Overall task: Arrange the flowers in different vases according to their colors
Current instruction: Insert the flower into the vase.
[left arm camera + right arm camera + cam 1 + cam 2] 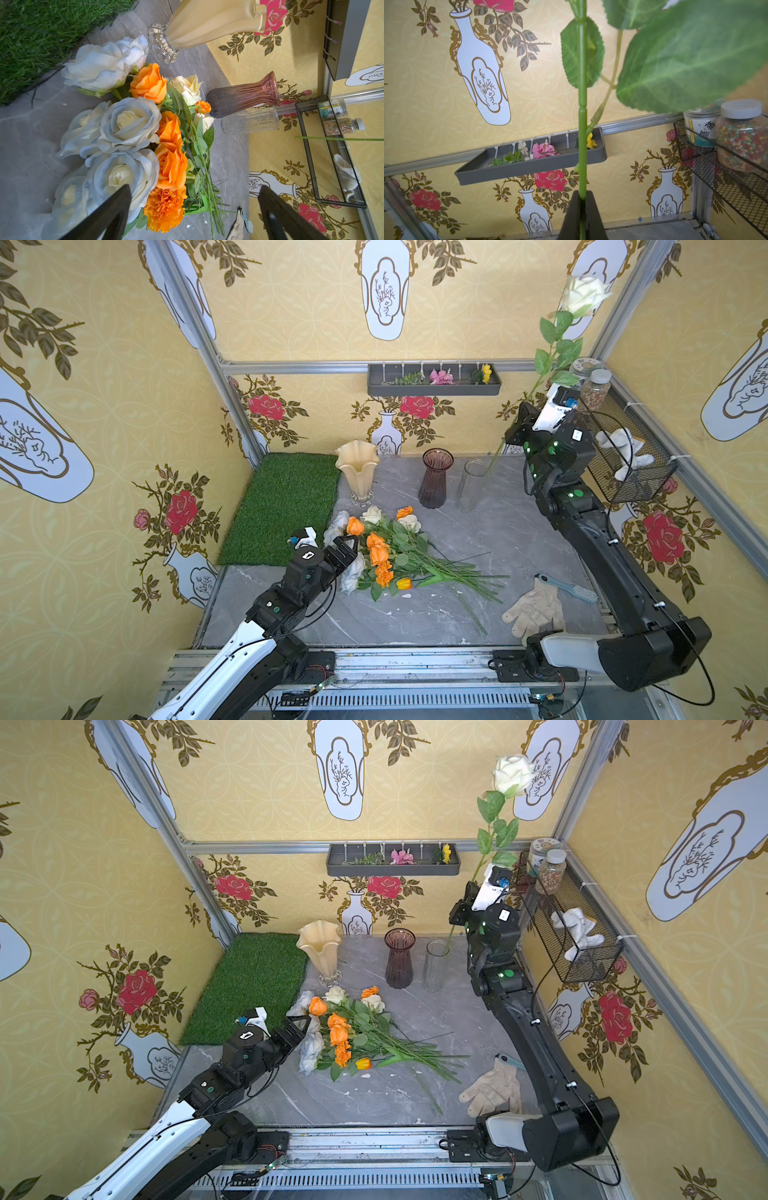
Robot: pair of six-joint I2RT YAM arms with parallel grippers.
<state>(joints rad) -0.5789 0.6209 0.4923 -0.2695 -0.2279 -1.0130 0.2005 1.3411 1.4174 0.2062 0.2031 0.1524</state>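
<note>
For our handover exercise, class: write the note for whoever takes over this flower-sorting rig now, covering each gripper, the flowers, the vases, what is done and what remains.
Right gripper: shut on the stem of a long-stemmed cream-white rose, held upright; stem tip near the clear glass cylinder vase, apparently not inside.
Left gripper: open, over the pile of orange, cream and pale blue-white flowers lying in front of the vases.
Cream-amber ruffled glass vase and dark purple ribbed glass vase: empty.
Done: nothing placed. Left: every flower.
</note>
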